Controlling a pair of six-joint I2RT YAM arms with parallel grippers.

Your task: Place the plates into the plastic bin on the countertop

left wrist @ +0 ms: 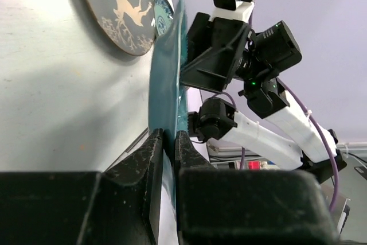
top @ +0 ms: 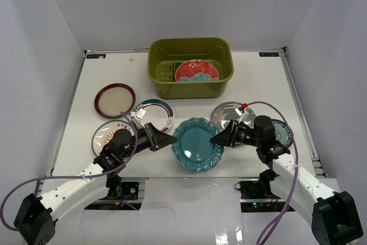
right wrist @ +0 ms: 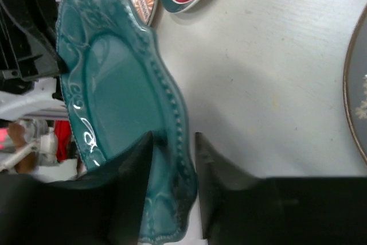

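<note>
The scalloped teal plate is held up over the front middle of the countertop. My left gripper is shut on its left rim; in the left wrist view the jaws pinch the plate edge-on. My right gripper is open, its jaws straddling the right rim of the plate with a gap on the outer side. The olive-green bin stands at the back middle and holds the red-and-teal plate.
On the left lie the maroon-rimmed cream plate, the teal-rimmed white plate and the orange-sunburst plate. On the right lie the grey plate and the small light-blue plate, partly under my right arm. White walls close in three sides.
</note>
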